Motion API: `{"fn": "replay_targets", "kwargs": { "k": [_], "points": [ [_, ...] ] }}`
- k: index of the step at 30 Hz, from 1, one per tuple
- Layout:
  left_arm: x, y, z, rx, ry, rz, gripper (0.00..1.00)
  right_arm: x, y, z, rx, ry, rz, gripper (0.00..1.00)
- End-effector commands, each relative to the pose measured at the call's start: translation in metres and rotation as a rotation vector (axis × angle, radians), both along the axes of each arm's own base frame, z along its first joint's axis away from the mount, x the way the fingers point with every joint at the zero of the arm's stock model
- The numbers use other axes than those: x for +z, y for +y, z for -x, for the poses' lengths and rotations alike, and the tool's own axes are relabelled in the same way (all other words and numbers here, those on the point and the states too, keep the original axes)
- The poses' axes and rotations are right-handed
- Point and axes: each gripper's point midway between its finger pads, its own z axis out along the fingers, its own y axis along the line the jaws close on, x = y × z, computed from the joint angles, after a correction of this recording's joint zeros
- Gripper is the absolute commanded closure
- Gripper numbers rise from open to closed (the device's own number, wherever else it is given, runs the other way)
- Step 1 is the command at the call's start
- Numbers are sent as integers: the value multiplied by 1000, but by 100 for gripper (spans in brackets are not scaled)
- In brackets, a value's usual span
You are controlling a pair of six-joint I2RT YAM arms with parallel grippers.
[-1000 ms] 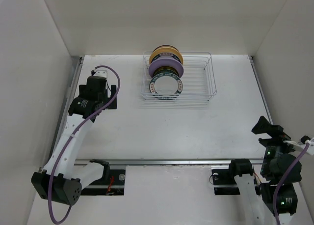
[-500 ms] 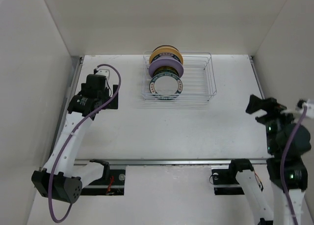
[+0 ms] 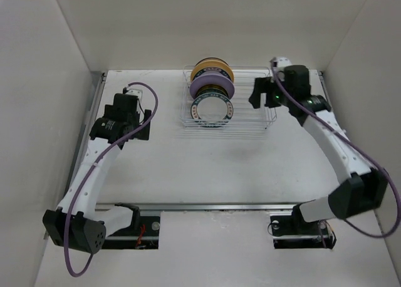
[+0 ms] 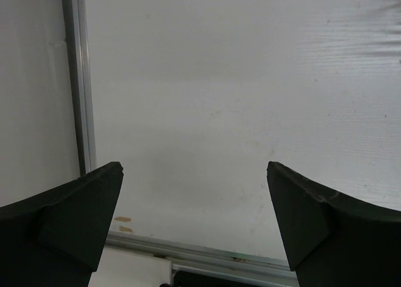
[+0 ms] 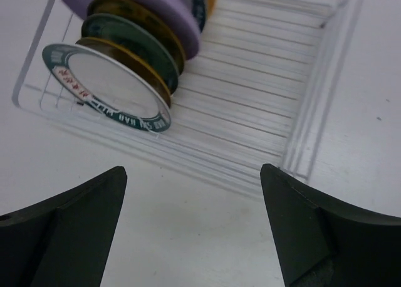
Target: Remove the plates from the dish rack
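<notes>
the plates [image 3: 212, 86] are stood on edge in the dish rack [image 3: 250, 111] at the table's [image 3: 219, 168] far edge. hard and slippery, they should be pinched by the rim. left and right jaws are spread wide, empty.

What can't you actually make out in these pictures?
- Top view: how many plates stand in the dish rack; they overlap one another.
- Right wrist view: the lettering on the teal-rimmed plate is too blurred to read; the lavender plate is cut off by the top edge.
- Left wrist view: the rack is out of frame.
</notes>
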Motion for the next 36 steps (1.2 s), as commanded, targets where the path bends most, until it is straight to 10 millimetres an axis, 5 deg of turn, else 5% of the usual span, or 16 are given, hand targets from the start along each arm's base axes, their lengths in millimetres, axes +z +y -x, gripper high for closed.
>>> {"fn": "replay_targets", "kwargs": {
  "k": [1, 2, 4, 8, 12, 16, 18, 23, 24, 27, 31, 36],
  "points": [
    [8, 12, -8, 24, -7, -64, 0, 34, 68, -27, 238, -147, 82, 9],
    [5, 11, -9, 23, 3, -67, 0, 2, 81, -42, 268, -71, 117, 14],
    [6, 10, -14, 23, 14, -69, 0, -5, 105, -54, 338, -63, 121, 24],
    [9, 11, -22, 23, 26, -86, 0, -10, 132, -80, 404, -84, 97, 18],
    [4, 14, -27, 40, 47, -114, 0, -39, 148, -103, 441, -43, 95, 22],
    [2, 17, -29, 45, 67, -141, 0, -52, 164, -106, 497, -17, 71, 36],
    [0, 19, -29, 51, 74, -151, 0, -59, 169, -105, 511, -11, 81, 55],
    [3, 22, -33, 65, 62, -165, 0, -71, 172, -103, 517, -2, 133, 58],
    [7, 23, -34, 82, 48, -165, 0, -76, 169, -103, 516, 2, 149, 65],
    [9, 26, -36, 99, 44, -184, 0, -71, 163, -106, 491, -20, 183, 79],
    [9, 26, -36, 105, 41, -179, 0, -36, 157, -106, 442, -114, 234, 98],
    [14, 24, -34, 95, 24, -159, 0, 7, 144, -102, 363, -258, 336, 100]
  ]
}}
